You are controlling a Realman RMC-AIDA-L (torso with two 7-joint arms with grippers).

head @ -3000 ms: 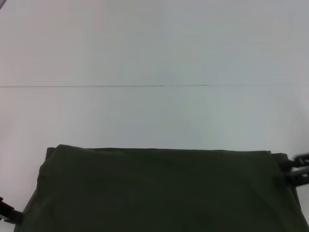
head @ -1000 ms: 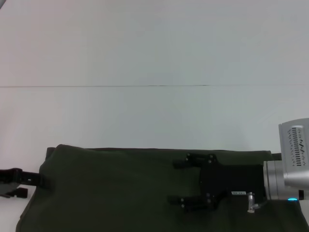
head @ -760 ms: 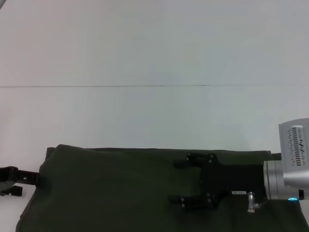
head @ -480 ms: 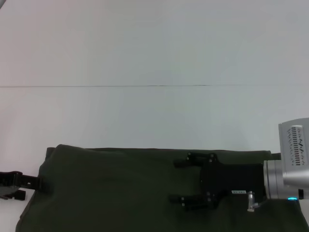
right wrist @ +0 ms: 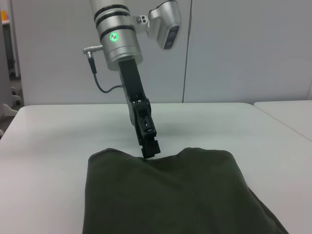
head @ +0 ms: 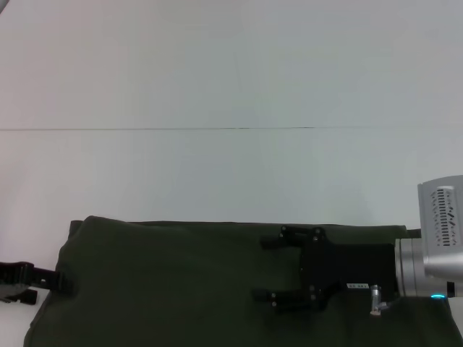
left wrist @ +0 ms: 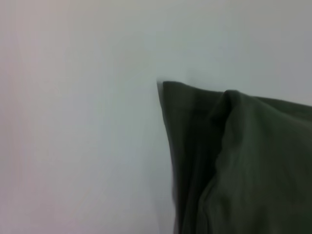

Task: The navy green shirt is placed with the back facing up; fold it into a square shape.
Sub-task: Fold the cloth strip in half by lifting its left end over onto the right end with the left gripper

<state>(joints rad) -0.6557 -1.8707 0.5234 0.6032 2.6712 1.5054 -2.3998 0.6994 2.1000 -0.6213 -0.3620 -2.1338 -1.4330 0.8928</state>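
The navy green shirt (head: 166,282) lies folded, plain side up, as a wide rectangle at the near edge of the white table (head: 231,173). My right gripper (head: 266,269) reaches in from the right, low over the shirt's middle, open with nothing between its fingers. At the shirt's left edge sits my left gripper (head: 43,280), its tip touching the cloth. The right wrist view shows the shirt (right wrist: 170,195) with the left gripper (right wrist: 150,148) at its far edge. The left wrist view holds one corner of the shirt (left wrist: 243,165) with a raised crease.
A thin seam (head: 217,129) runs across the table farther out. In the right wrist view a second white table (right wrist: 287,112) stands off to one side and a wall rises behind the left arm (right wrist: 114,36).
Since three seconds ago my right gripper has moved from the shirt's right edge to over its middle. In the last second the left gripper has shifted slightly along the shirt's left edge.
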